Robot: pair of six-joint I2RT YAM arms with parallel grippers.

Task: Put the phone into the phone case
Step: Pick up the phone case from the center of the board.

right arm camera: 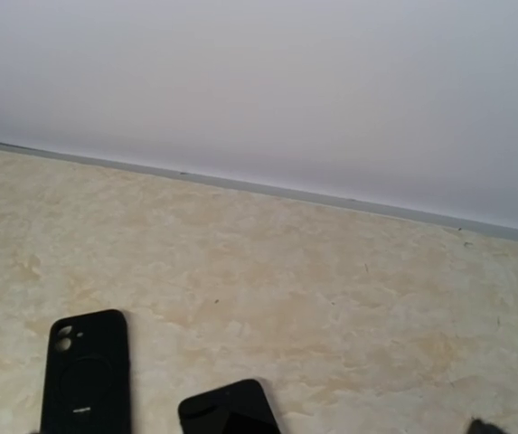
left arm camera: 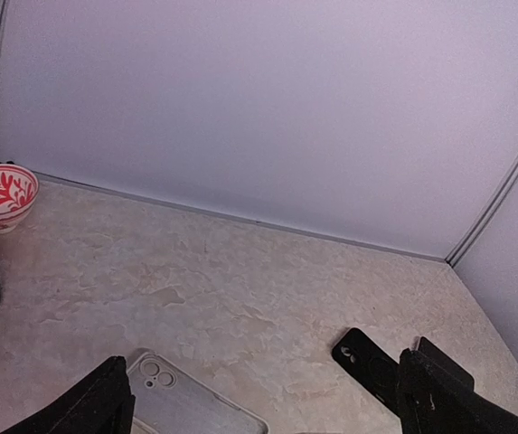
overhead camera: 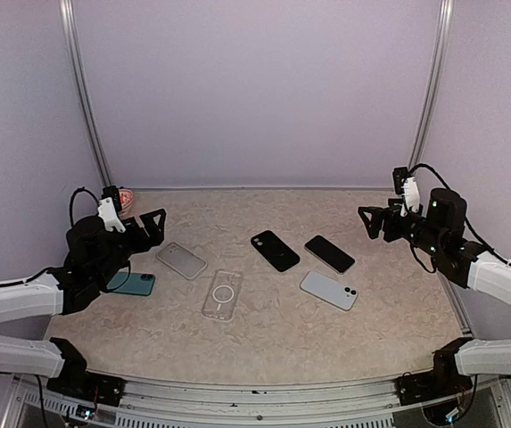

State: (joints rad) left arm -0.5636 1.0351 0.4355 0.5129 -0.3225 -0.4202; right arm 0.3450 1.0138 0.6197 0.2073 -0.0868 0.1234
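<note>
left pincer (left arm camera: 263, 375) and right pincer (overhead camera: 372, 223) wide open, both empty

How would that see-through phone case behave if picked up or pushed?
The clear phone case looks like a thin empty shell, so probably light and bendy. Lying flat on the table, it would likely slide when pushed, and its low edges may resist pinching.

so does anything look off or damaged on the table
Nothing stands out. The black phone, silver phone, black case and clear case all lie flat and apart on the table, just at different angles. No spill or visible damage.
</note>
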